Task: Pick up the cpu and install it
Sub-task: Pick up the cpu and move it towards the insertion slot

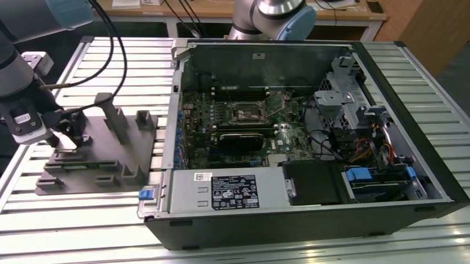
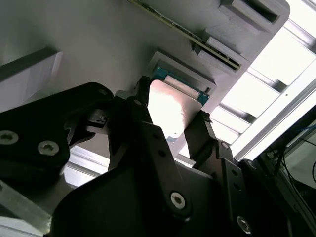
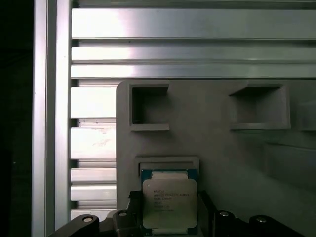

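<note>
Gripper (image 2: 173, 104) jaws open around the cpu (image 3: 169, 202) in its grey fixture (image 3: 222, 148) — likely light, stiff, slick-topped, fragile underneath.

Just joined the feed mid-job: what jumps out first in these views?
The open computer case takes up most of the exterior view, with a metal-framed socket at the middle of its board. At the exterior view's left, the gripper is down at the grey fixture. In the first wrist view the silvery cpu lies right at the gripper, by a shallow recess in that fixture.
</note>
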### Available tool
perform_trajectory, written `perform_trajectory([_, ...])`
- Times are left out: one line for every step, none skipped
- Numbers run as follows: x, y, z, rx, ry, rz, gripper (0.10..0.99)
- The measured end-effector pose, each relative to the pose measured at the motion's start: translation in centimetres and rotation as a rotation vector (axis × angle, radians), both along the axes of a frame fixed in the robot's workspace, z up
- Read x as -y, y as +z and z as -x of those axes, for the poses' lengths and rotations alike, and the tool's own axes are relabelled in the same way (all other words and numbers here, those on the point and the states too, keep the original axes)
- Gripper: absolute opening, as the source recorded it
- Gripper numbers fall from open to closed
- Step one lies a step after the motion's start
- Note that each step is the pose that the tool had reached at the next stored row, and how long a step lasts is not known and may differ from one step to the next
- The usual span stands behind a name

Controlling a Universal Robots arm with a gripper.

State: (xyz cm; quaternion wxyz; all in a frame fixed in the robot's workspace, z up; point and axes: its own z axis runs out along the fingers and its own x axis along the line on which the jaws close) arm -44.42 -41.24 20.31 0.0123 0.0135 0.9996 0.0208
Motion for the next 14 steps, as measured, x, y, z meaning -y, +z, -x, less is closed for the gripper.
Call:
perform_trajectory([0.0, 0.16, 0.0, 0.0, 0.0, 0.0, 0.537])
perform_trajectory([0.0, 0.33, 0.0, 0.0, 0.0, 0.0, 0.537])
perform_trajectory([0.0, 0.53, 0.0, 0.0, 0.0, 0.0, 0.537])
perform_trajectory([0.0, 0.72, 0.0, 0.0, 0.0, 0.0, 0.537])
perform_trajectory([0.0, 0.91, 0.0, 0.0001, 0.0, 0.0, 0.537])
perform_trajectory([0.0, 1.1, 0.0, 0.0002, 0.0, 0.0, 0.537])
perform_trajectory([0.0, 1.31, 0.0, 0.0001, 0.0, 0.0, 0.537])
perform_trajectory([0.0, 1.51, 0.0, 0.0001, 0.0, 0.0, 0.537])
perform_trajectory([0.0, 1.72, 0.0, 0.0, 0.0, 0.0, 0.537])
perform_trajectory([0.0, 1.96, 0.0, 0.0001, 0.0, 0.0, 0.537])
perform_trajectory([0.0, 2.19, 0.0, 0.0, 0.0, 0.0, 0.537])
perform_trajectory([0.0, 2.42, 0.0, 0.0001, 0.0, 0.0, 0.537])
perform_trajectory([0.0, 2.64, 0.0, 0.0001, 0.0, 0.0, 0.537])
perform_trajectory([0.0, 2.88, 0.0, 0.0, 0.0, 0.0, 0.537])
